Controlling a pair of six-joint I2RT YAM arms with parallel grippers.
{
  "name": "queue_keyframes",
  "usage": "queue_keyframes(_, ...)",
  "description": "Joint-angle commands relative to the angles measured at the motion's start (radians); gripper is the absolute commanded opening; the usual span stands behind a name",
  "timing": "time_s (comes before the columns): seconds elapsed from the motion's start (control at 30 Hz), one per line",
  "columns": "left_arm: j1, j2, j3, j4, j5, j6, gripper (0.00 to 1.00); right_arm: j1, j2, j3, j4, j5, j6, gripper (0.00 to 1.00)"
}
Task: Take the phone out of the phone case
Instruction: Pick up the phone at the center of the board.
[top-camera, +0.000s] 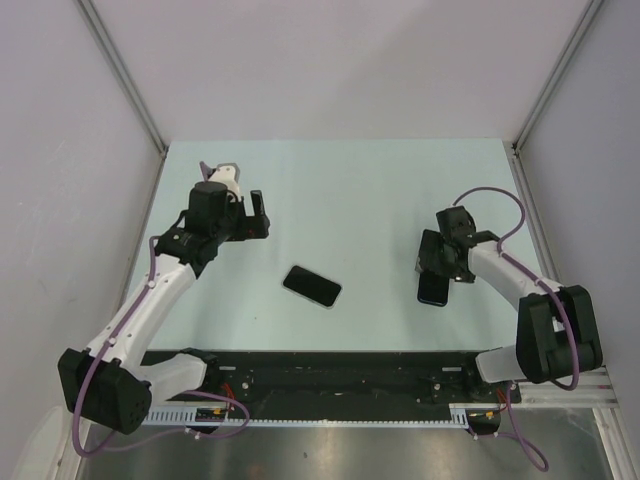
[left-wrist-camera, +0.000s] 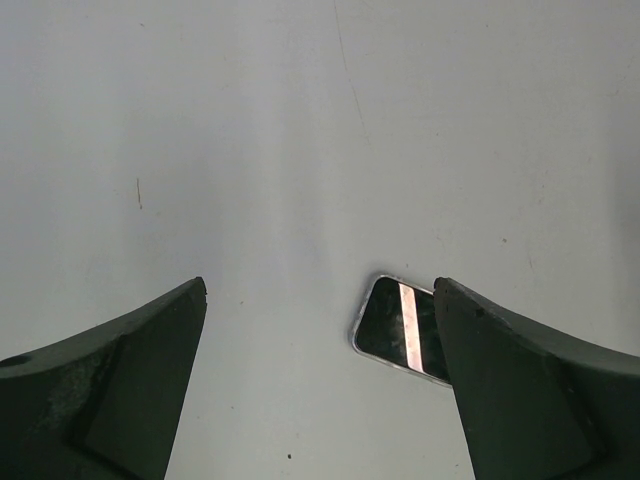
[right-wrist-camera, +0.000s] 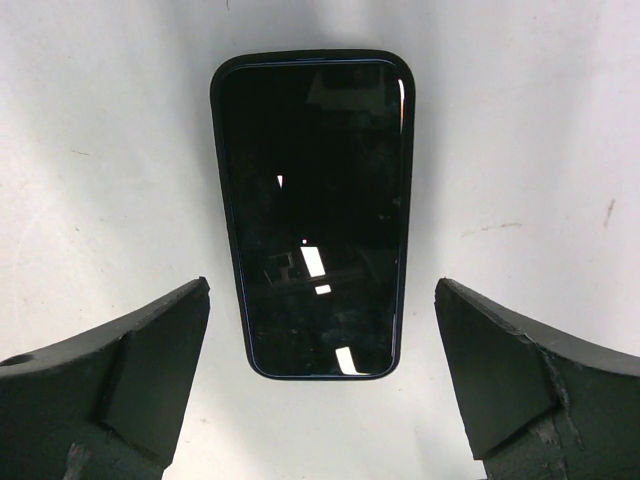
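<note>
Camera top: phone (top-camera: 312, 286) flat at centre of table (top-camera: 400, 190), phone case (top-camera: 433, 292) to its right, under right arm | left wrist: left gripper (left-wrist-camera: 320, 285) spread wide, empty, silver-rimmed phone corner beside one finger | right wrist: right gripper (right-wrist-camera: 320, 285) spread, straddling glossy black phone case, not touching.

One camera overlooks the pale green tabletop (top-camera: 360, 200) from behind my bases (top-camera: 185, 372). My wrist cameras peer close at patches of it.
</note>
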Motion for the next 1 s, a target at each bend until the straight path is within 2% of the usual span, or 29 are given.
queue_keyframes(0.0, -0.008, 0.008, 0.014, -0.001, 0.010, -0.018, 1.00, -0.009, -0.054, -0.022, 0.003, 0.031, 0.003, 0.99)
queue_keyframes(0.23, -0.007, -0.001, 0.009, 0.000, 0.013, -0.027, 1.00, 0.002, 0.093, -0.028, 0.015, -0.087, -0.010, 1.00)
queue_keyframes(0.43, -0.007, -0.007, 0.000, 0.000, 0.021, -0.032, 1.00, 0.072, 0.185, -0.033, 0.046, -0.064, 0.018, 1.00)
queue_keyframes(0.53, -0.007, -0.010, -0.026, 0.017, 0.047, -0.055, 1.00, 0.091, 0.181, -0.035, 0.067, -0.070, 0.026, 0.82)
queue_keyframes(0.57, -0.007, -0.012, -0.038, 0.041, 0.065, -0.066, 1.00, 0.095, 0.171, -0.035, 0.072, -0.072, 0.032, 0.71)
queue_keyframes(0.67, -0.013, -0.007, -0.084, 0.095, 0.175, -0.136, 1.00, 0.098, 0.142, -0.035, 0.080, -0.078, 0.036, 0.49)
queue_keyframes(0.73, -0.034, -0.010, -0.136, 0.141, 0.205, -0.191, 0.99, 0.106, 0.122, -0.035, 0.078, -0.084, 0.038, 0.43)
queue_keyframes(0.8, -0.053, -0.022, -0.204, 0.244, 0.229, -0.234, 0.97, 0.111, 0.092, -0.035, 0.083, -0.096, 0.043, 0.42)
queue_keyframes(0.87, -0.070, -0.022, -0.236, 0.322, 0.236, -0.292, 1.00, 0.121, 0.064, -0.035, 0.092, -0.130, 0.055, 0.42)
queue_keyframes(0.9, -0.071, -0.010, -0.230, 0.338, 0.284, -0.360, 1.00, 0.126, 0.040, -0.036, 0.104, -0.132, 0.058, 0.42)
queue_keyframes(0.97, -0.076, 0.101, -0.185, 0.315, 0.376, -0.391, 1.00, 0.137, 0.012, -0.036, 0.121, -0.198, 0.075, 0.42)
